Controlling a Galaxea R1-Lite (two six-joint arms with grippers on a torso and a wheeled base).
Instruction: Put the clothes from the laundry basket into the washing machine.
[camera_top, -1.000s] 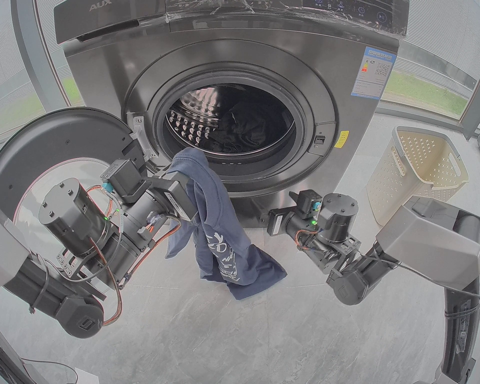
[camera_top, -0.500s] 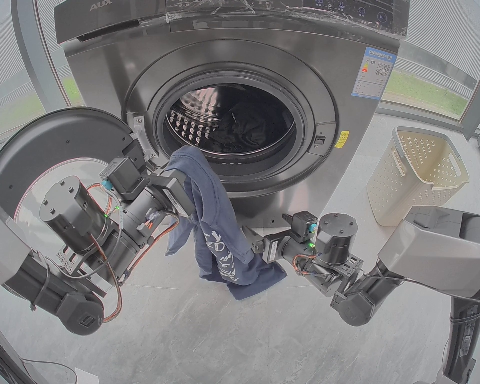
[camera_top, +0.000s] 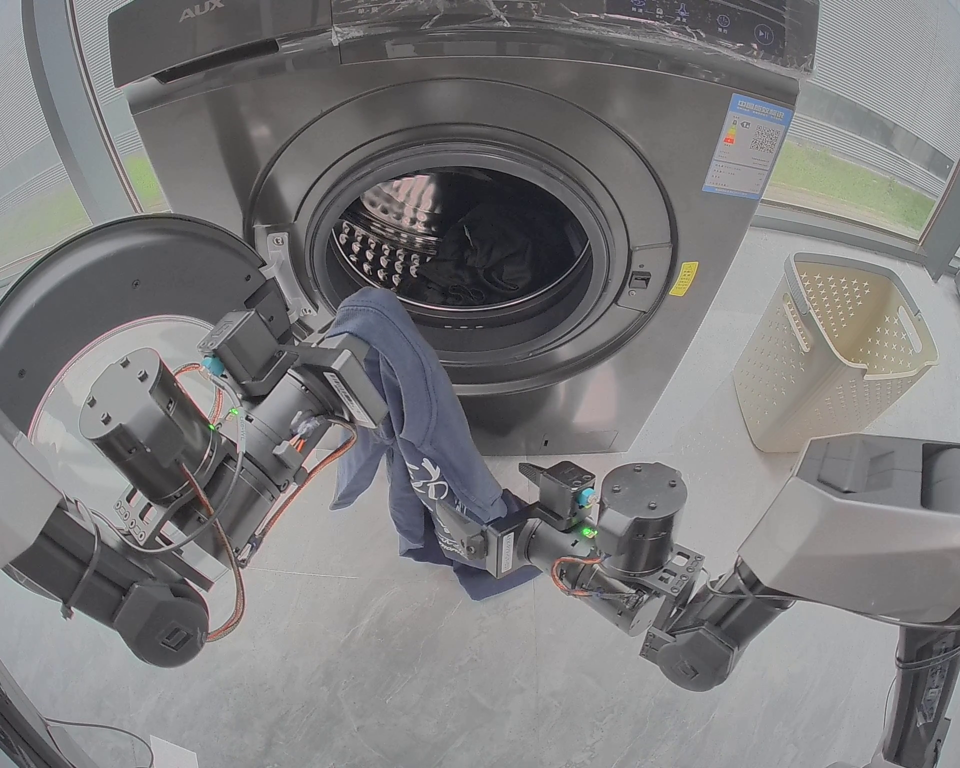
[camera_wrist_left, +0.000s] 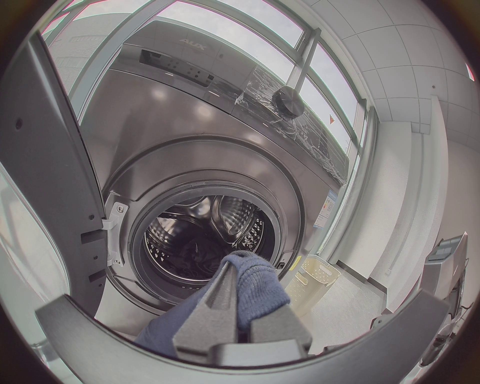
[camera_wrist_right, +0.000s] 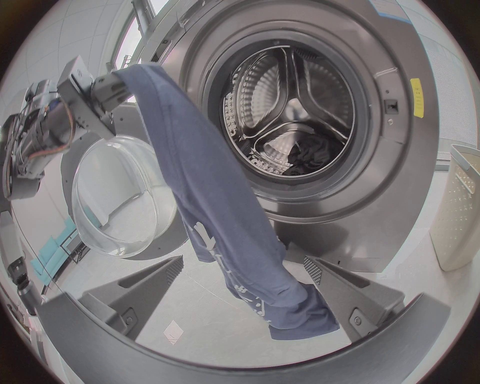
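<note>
A dark blue shirt (camera_top: 425, 400) with white print hangs in front of the washing machine (camera_top: 640, 180), its lower end resting on the floor. My left gripper (camera_top: 368, 352) is shut on the shirt's top, just below and left of the drum opening; in the left wrist view the gripper (camera_wrist_left: 240, 285) pinches a fold of the blue cloth (camera_wrist_left: 260, 287). My right gripper (camera_top: 455, 525) is open, low by the shirt's lower part. In the right wrist view the shirt (camera_wrist_right: 210, 200) hangs between its spread fingers (camera_wrist_right: 165, 272). Dark clothes (camera_top: 490, 250) lie inside the drum.
The round machine door (camera_top: 110, 290) stands swung open at the left, close behind my left arm. A cream laundry basket (camera_top: 840, 350) sits on the floor to the machine's right. Grey tiled floor (camera_top: 400, 660) lies in front.
My right arm has moved left, bringing its open gripper up to the hanging shirt's lower part. The left gripper has held the shirt in place.
</note>
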